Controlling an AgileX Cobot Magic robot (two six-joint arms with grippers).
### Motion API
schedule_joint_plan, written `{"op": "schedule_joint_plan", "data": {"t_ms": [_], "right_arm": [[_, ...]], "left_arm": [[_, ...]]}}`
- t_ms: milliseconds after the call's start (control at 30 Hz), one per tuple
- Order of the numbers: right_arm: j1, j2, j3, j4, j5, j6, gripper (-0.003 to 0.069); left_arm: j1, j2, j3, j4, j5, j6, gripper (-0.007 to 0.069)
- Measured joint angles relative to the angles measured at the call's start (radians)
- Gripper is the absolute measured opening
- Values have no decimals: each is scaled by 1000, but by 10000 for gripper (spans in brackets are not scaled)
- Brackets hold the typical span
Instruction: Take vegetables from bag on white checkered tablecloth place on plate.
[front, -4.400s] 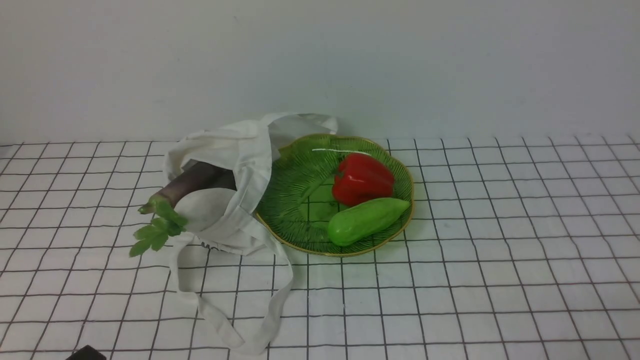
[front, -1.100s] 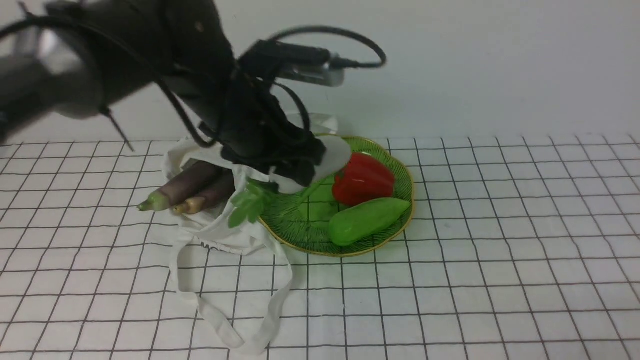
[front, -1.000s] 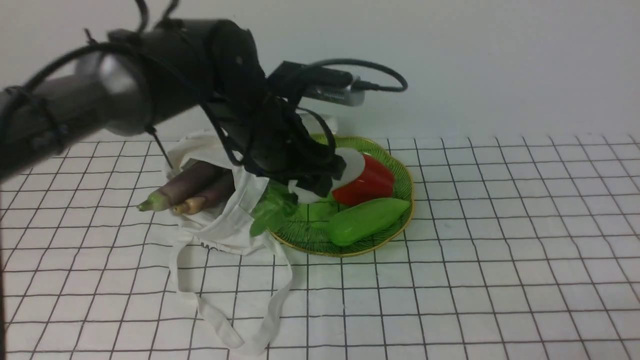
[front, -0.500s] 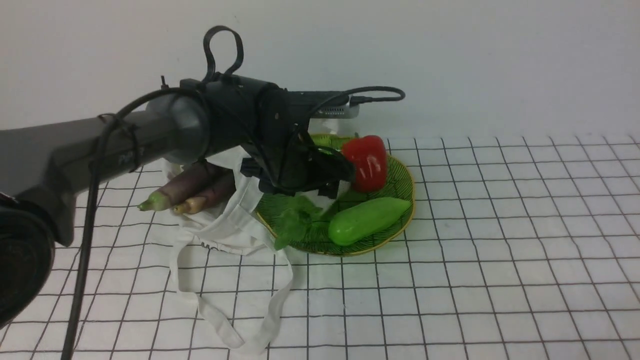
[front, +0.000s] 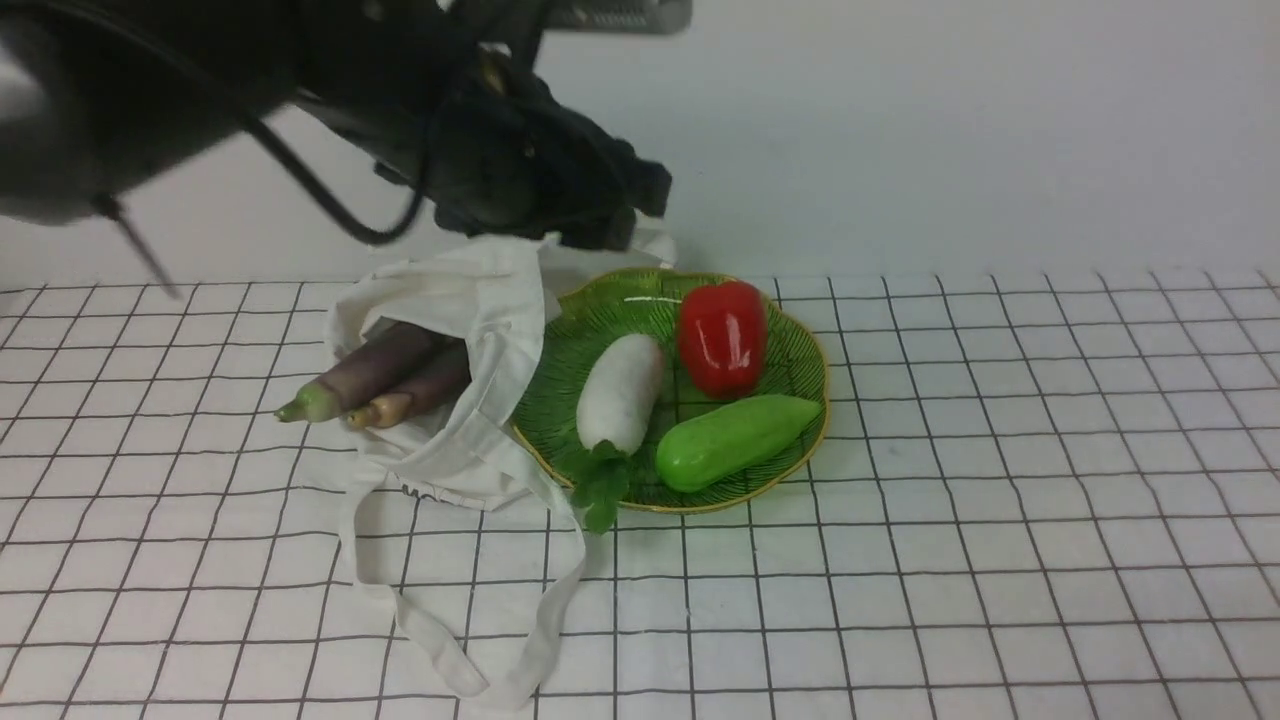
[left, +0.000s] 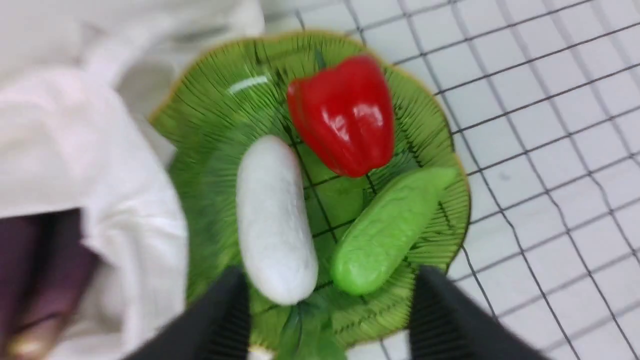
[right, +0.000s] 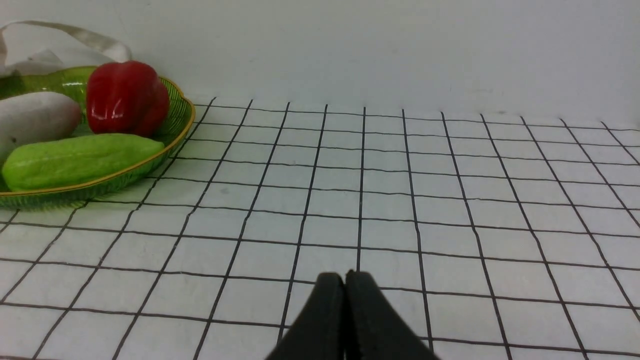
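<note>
The white radish (front: 620, 393) lies on the green leaf plate (front: 800, 345), its leafy top (front: 600, 490) over the near rim. It also shows in the left wrist view (left: 274, 220) and the right wrist view (right: 35, 117). Two purple eggplants (front: 385, 372) stick out of the off-white cloth bag (front: 465, 300) left of the plate. My left gripper (left: 330, 310) is open and empty, raised above the plate; in the front view it (front: 610, 215) hangs over the bag's back edge. My right gripper (right: 345, 300) is shut and empty, low over the checkered tablecloth (right: 450, 200), right of the plate.
A red bell pepper (front: 722, 335) and a green cucumber-like vegetable (front: 735, 440) also lie on the plate. The bag's strap handles (front: 470, 640) trail toward the front edge. A pale wall stands behind the table.
My left gripper carried the radish from the bag to the plate, let it go and rose up and back. The red pepper was pushed and now stands more upright.
</note>
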Motion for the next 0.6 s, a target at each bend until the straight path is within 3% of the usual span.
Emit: {"op": "schedule_joint_plan", "data": {"t_ms": [67,167,300,400,600], "right_arm": [[0,0,0,0,0,0,-15],[0,0,0,0,0,0,-15],[0,0,0,0,0,0,-15],[0,0,0,0,0,0,-15],[0,0,0,0,0,0,-15]], "left_arm": [[0,-140,0,53,127,29,156],[0,-252,3,116,258,41,41],[0,-441,99,173,376,30,-4],[0,-586,251,175,361,11,-8],[0,-958,719,174,58,-93,-8]]}}
